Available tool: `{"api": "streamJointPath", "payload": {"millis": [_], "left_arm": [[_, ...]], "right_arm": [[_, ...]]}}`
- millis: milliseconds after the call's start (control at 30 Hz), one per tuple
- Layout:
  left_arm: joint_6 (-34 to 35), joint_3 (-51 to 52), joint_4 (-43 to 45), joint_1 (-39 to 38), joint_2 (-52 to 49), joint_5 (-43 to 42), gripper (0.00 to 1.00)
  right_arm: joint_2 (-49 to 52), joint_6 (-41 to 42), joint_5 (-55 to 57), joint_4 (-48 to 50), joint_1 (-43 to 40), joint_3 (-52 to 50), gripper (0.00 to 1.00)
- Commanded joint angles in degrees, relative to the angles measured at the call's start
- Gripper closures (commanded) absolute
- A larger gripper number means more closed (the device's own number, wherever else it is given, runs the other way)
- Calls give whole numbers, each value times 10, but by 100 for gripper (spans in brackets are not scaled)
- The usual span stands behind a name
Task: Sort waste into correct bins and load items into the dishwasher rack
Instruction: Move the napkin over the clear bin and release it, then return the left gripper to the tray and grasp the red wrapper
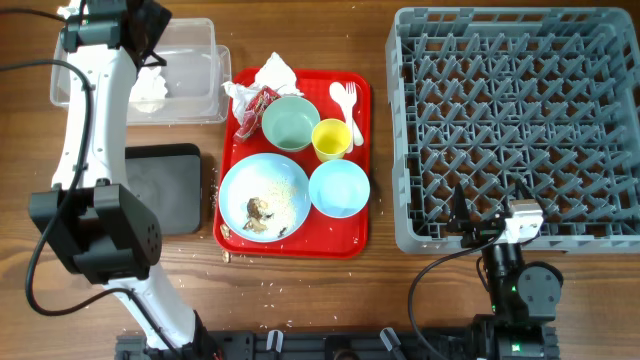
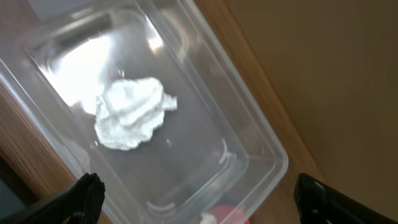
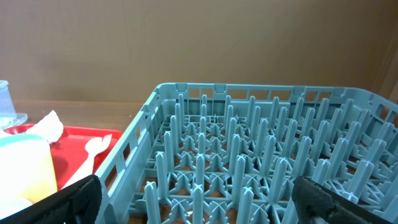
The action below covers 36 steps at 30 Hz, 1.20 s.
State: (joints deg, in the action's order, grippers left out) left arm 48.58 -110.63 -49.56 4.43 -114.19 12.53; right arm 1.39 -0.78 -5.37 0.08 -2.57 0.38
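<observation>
Brown wood-grain table [image 1: 300, 300], and a plain tan wall [image 3: 199, 43] behind it in the right wrist view. A few stray rice grains [image 1: 226, 252] lie on the bare wood just off the near left corner of the red tray [image 1: 355, 235].

The left gripper [image 2: 202, 199] hangs over the clear tub [image 2: 261, 155] at the far left of the table. Its fingers are spread wide with nothing between them, and a crumpled white paper wad [image 2: 130, 115] lies on the tub floor below. The black tray [image 1: 165, 185] sits just in front of the tub.

The rest of the stuff is on the red tray. At the far side there's the crumpled napkin [image 1: 265, 85], the red wrapper, the mint green bowl [image 1: 290, 122], the yellow cup [image 1: 331, 138], and the white fork [image 1: 352, 100] and spoon [image 1: 338, 96]. At the near side is the light blue plate [image 1: 240, 180] with rice and brown scraps [image 1: 258, 210] on it, and the light blue bowl [image 1: 339, 187] is right beside it, touching or nearly so.

The grey dishwasher rack [image 1: 515, 125] fills the right side. The right gripper [image 3: 202, 202] hovers at its near edge — fingers wide apart, gripping nothing.
</observation>
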Motion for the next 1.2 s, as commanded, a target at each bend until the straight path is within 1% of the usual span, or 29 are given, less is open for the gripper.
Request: {"api": "streamJointPath", "payload": {"millis": [0,33,67,100,167,200,267,333,367,400,533,700,767,867,1000,1167], "left_arm": [[-2,-7,-32,-5,-8,-88,3],[-23,-7,-41,-9,-8,-115,13],[-59,-7,-38,-16,-8,-136,15],[-83,-7,-36,-21,-8,-148,15],[-159,-7,-32,-49,-8,-177,14],[-200,-7,-33,-70,-8,-176,12],[-251,-7,-32,-112,-12,-157,12],[-265,-7,-24,-141,-19,-128,20],[-289,-7,-14,-155,-28,-125,25],[-304,-7,-10,-164,-33,-124,25],[-306,-7,-6,-170,-68,-123,25],[-358,-7,-14,-168,-123,-119,25],[-363,-7,-16,-167,-142,-116,24],[-362,-7,-20,-160,-156,-116,25],[-362,-7,-42,-155,-162,-118,29],[-371,-7,-56,-147,-169,-120,30]], "right_arm": [[0,-6,-5,3,-3,-1,0],[0,-6,-5,3,-3,-1,0],[0,-6,-5,3,-3,-1,0],[0,-6,-5,3,-3,-1,0],[0,-6,-5,3,-3,-1,0],[0,-6,-5,3,-3,-1,0],[0,-6,-5,3,-3,-1,0],[0,-6,-5,3,-3,-1,0],[0,-6,-5,3,-3,-1,0],[0,-6,-5,3,-3,-1,0],[0,-6,-5,3,-3,-1,0],[0,-6,-5,3,-3,-1,0],[0,-6,-5,3,-3,-1,0],[0,-6,-5,3,-3,-1,0],[0,-6,-5,3,-3,-1,0],[0,-6,-5,3,-3,-1,0]]}}
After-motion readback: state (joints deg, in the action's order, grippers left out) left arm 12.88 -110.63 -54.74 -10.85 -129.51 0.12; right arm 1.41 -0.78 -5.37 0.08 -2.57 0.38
